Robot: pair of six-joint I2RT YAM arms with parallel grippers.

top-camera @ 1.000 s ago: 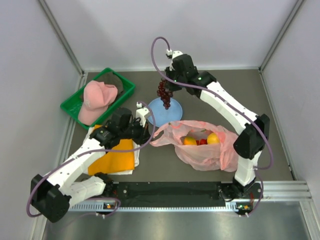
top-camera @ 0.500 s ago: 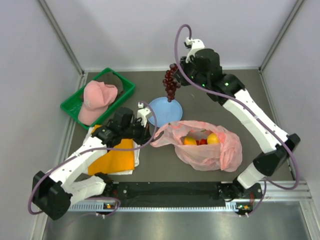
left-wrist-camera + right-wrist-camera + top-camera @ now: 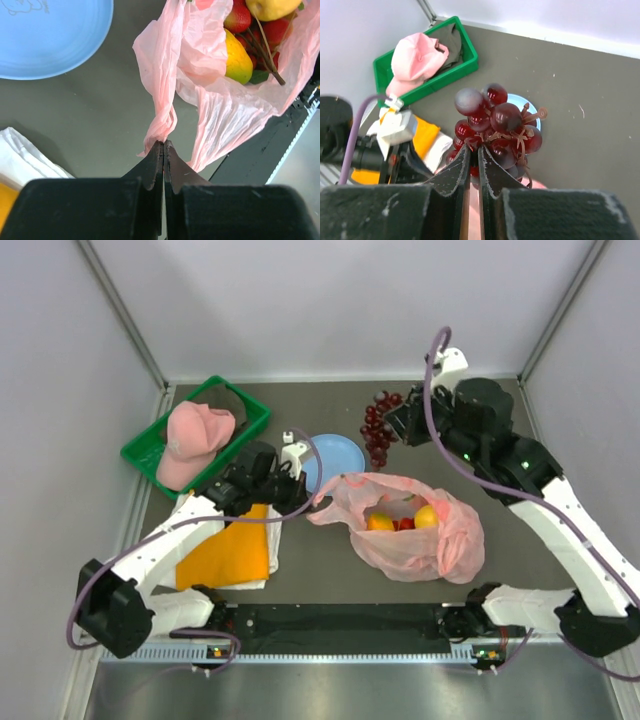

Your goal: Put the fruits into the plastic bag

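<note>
Grey counter (image 3: 310, 570) between pale walls, and the left jaws are pinched tight on the pink plastic bag's (image 3: 440, 545) handle at its nine o'clock edge, fruits (image 3: 380, 522) already inside, while the right jaws clamp the dark grapes (image 3: 377, 426) aloft at the bag's twelve o'clock.

White arm links (image 3: 160, 545); black joints (image 3: 110, 610); purple cables (image 3: 426, 390).

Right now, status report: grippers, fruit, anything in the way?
Left gripper shut on the edge of the bag. Right gripper shut on the grapes, held up behind the bag. Other fruit already inside. Nothing seen blocking.
</note>
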